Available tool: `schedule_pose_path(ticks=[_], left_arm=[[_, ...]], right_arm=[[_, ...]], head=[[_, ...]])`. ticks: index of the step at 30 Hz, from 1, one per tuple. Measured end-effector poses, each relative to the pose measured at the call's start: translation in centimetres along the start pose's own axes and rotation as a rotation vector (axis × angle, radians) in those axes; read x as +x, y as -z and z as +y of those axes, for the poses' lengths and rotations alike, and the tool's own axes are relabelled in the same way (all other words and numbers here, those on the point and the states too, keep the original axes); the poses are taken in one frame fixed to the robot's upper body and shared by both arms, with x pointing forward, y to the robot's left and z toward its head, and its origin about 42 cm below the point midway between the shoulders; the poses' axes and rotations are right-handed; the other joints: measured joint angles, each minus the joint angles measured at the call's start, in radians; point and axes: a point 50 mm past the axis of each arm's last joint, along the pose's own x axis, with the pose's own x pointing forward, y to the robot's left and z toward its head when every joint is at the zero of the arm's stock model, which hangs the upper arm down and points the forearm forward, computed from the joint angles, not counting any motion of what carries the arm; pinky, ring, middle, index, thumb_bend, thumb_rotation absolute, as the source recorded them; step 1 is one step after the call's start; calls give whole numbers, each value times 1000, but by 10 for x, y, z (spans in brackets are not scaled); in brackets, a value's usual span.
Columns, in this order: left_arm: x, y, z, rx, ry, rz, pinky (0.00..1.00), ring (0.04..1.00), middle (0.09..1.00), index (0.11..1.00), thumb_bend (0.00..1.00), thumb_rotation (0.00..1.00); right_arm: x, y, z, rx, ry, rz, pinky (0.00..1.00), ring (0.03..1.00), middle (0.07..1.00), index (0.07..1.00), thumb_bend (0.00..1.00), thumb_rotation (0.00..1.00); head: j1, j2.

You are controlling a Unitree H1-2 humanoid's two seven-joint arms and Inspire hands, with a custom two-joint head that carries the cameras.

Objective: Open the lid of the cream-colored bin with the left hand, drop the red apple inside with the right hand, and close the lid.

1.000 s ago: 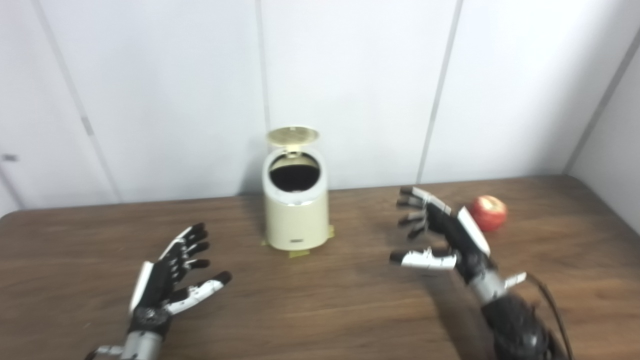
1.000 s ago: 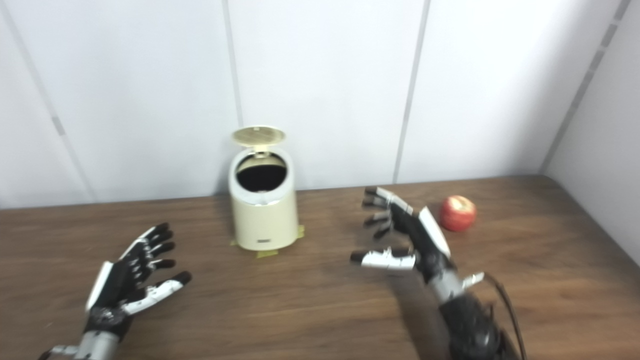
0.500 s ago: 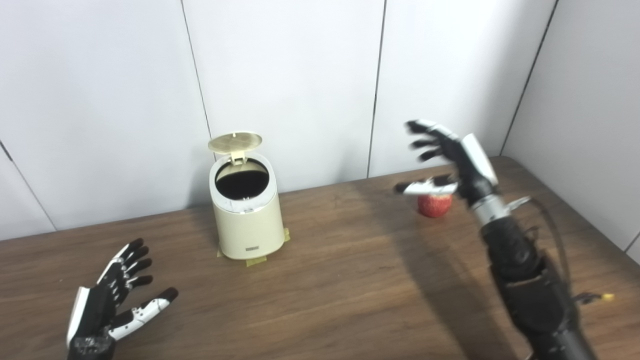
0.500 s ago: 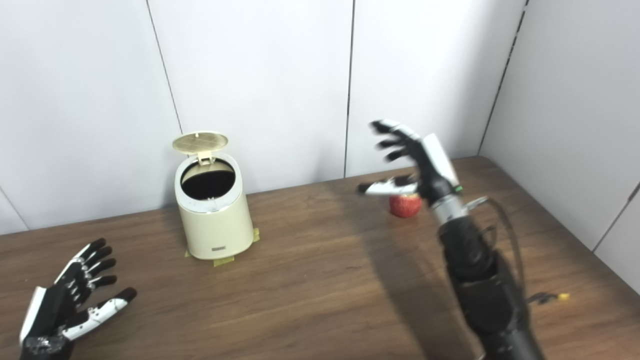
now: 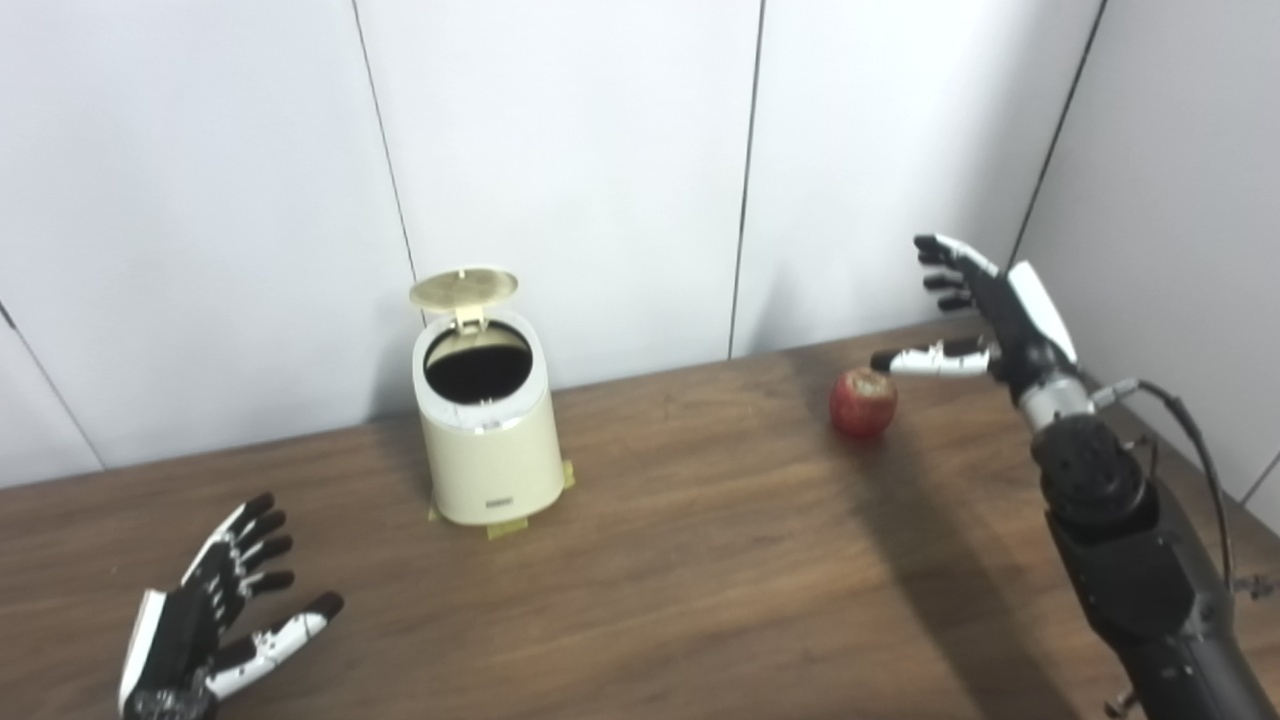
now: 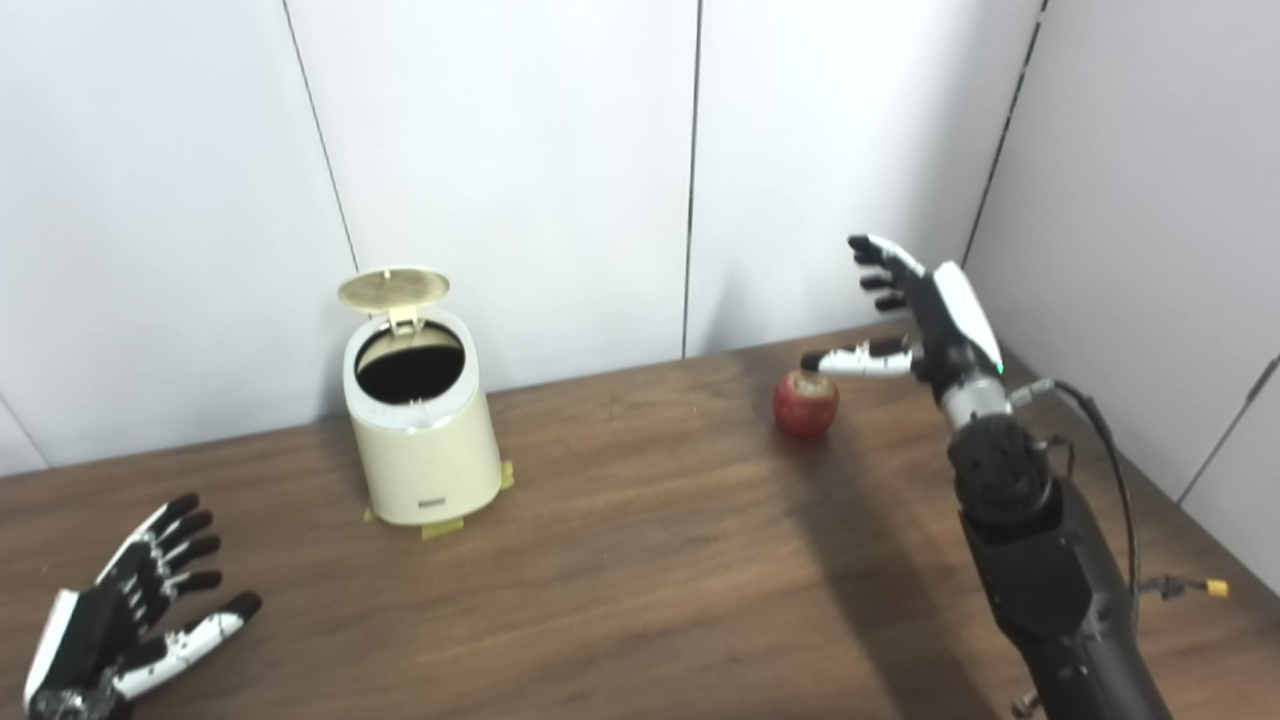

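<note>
Our right hand hovers open beside the apple; our left hand is held empty, fingers spread, above the counter. A clumsy nudge could roll the apple away. The bin stands with its lid up.

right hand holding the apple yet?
No, the right hand is open above and to the right of the red apple, which sits alone on the table.

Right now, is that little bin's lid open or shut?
Open: the lid stands tipped up behind the cream bin, and its dark mouth shows.
</note>
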Motion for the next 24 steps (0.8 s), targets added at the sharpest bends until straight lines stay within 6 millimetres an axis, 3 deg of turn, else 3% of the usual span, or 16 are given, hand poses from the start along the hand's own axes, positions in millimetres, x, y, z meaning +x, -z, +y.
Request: schedule_pose_path(ticks=[4, 8, 13, 21, 24], left_arm=[[-2, 0, 0, -3, 0, 8, 716, 829, 887, 930, 629, 32], [-6, -1, -2, -4, 0, 29, 700, 819, 874, 914, 639, 17], [-11, -3, -5, -6, -2, 43, 711, 830, 878, 916, 630, 8], [-13, -6, -6, 4, 5, 41, 712, 820, 871, 906, 637, 36], [-14, -6, -6, 17, 5, 43, 704, 818, 868, 904, 636, 33]], right_arm=[[0, 15, 4, 6, -32, 63, 793, 890, 917, 908, 835, 216], [-2, 25, 12, -14, -90, 100, 827, 920, 945, 919, 856, 299], [-2, 42, 19, -30, -142, 163, 895, 956, 963, 929, 864, 296], [-1, 61, 36, -51, -203, 235, 887, 950, 962, 928, 858, 299], [3, 59, 41, -71, -213, 231, 882, 929, 937, 918, 878, 319]], head=[[0, 0], [6, 2], [14, 5], [17, 6], [20, 11]])
